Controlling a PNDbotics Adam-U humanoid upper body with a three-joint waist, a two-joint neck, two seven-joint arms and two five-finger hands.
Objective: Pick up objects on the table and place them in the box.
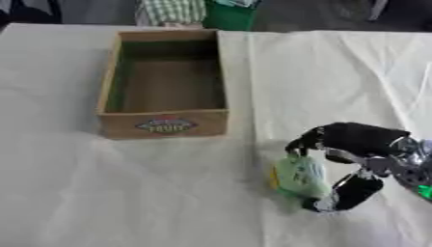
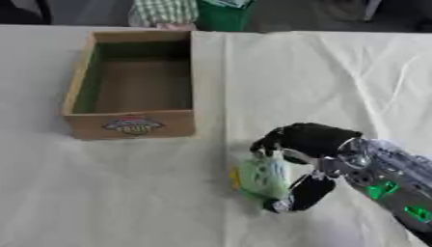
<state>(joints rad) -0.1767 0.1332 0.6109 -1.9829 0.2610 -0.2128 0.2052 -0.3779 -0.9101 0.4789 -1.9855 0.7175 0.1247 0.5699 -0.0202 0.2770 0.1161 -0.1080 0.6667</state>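
Presently on my list, item one: a pale green packet (image 1: pixel 300 177) with a yellow edge on its left side, lying on the cream table covering (image 1: pixel 127 193) at lower right, well apart from the box. I cannot read the print on it. Its rounded, slightly puffed outline leads me to judge it light and soft, a pouch or wrapped thing that would give under the fingers and not resist them; the wrapping may be slick, so I would take it across its middle, fingers on one long side and thumb on the other, and keep clear of the thin yellow edge. Item two: my right hand (image 2: pixel 308 140), entering from the lower right. It is curled round the packet, fingers (image 2: pixel 268 144) hooked over the far end and thumb (image 2: pixel 300 195) closing under the near end, so the packet sits pinched between them. I cannot tell whether it has left the covering or is lying on it. Item three: the box (image 1: pixel 165 124), a shallow cardboard one with a coloured label on its near wall, standing at upper left with its open top toward me and nothing visible inside. Item four: my left hand, absent from both views. Beyond the far edge of the table, a green object and a checked cloth, neither concerned with this job.
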